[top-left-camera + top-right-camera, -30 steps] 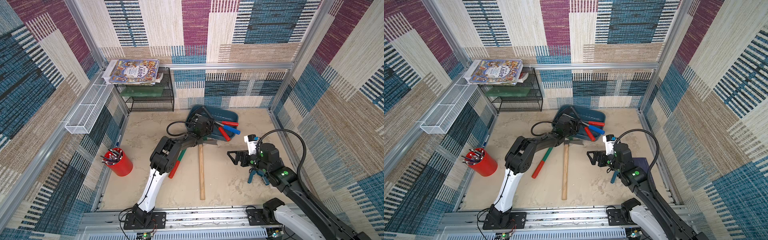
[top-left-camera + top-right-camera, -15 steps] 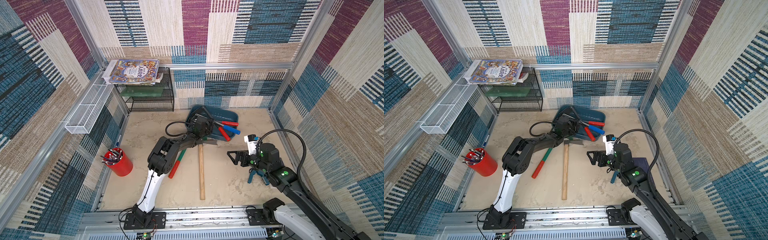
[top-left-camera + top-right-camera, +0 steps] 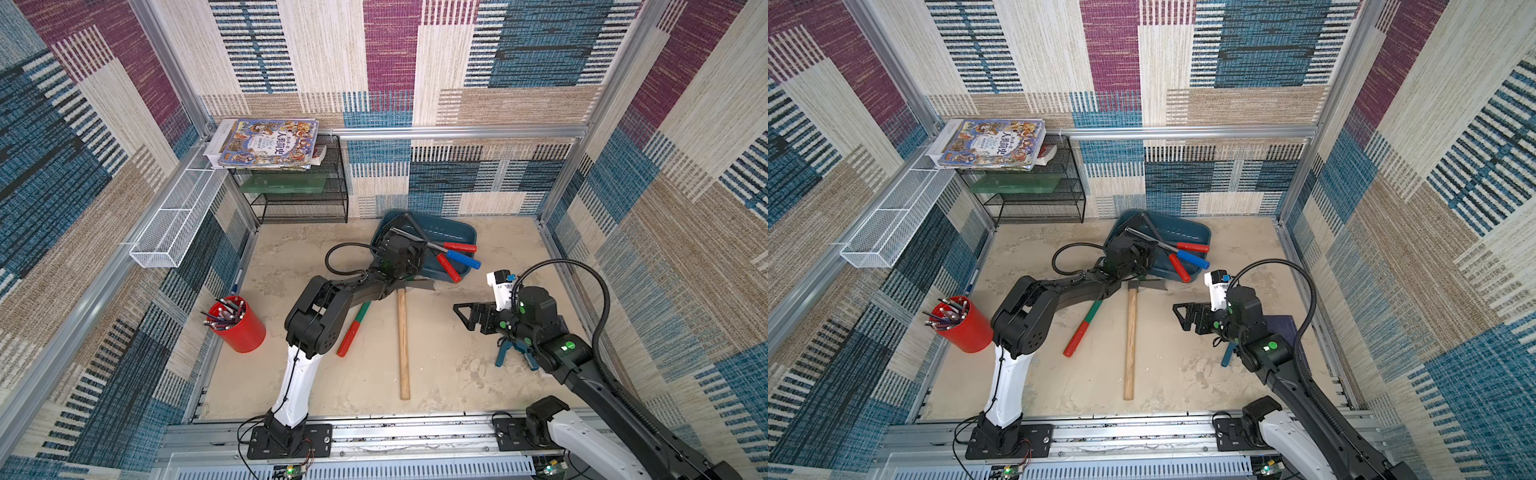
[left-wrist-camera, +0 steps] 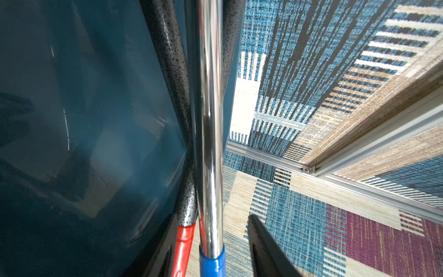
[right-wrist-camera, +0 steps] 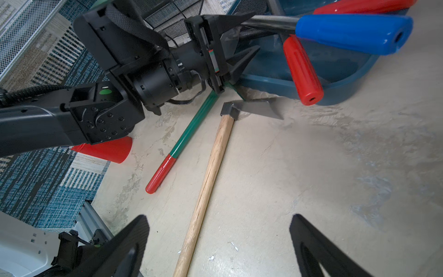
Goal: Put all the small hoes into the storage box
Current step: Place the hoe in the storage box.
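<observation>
One small hoe [image 3: 402,332], wooden-handled with a grey metal head, is seen flat on the beige tabletop [image 3: 457,386] at frame centre. Its head is just below the one shallow teal plastic storage box [image 3: 446,228], outside it. Three tools are counted in the box: upper red-gripped tool [image 3: 459,247], blue-gripped tool [image 3: 463,261], lower red-gripped tool [image 3: 449,268]. Their grips overhang the rim above the hoe head. One green-shafted tool [image 3: 353,326] is laid left of the hoe, partly under the left arm. The left gripper [image 5: 251,33] is held at the box, jaws parted about the tool shafts, just above the hoe head. The right gripper [image 3: 463,318] is held right of the handle, jaws spread wide, clear of it.
</observation>
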{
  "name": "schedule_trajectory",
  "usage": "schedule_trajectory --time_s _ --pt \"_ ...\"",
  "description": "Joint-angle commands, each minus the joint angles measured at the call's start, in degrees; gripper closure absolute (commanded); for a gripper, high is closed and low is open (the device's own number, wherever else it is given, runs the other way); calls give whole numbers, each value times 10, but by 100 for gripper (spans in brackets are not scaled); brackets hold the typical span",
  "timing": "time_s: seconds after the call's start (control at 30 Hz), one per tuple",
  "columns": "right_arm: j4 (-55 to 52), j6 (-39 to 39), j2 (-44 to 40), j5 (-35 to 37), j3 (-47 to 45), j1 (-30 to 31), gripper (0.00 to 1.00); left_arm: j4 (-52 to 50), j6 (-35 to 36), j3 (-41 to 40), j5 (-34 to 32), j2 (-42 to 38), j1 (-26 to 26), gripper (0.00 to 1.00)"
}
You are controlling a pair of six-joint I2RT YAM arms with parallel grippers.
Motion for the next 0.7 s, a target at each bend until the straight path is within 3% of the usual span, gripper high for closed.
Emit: schedule_trajectory --time_s 0.0,0.67 --pt "26 3 4 -10 0 1 4 2 44 -8 9 -19 -1 48" --pt "63 -9 12 -40 -10 9 4 -154 253 -42 92 -126 -2 49"
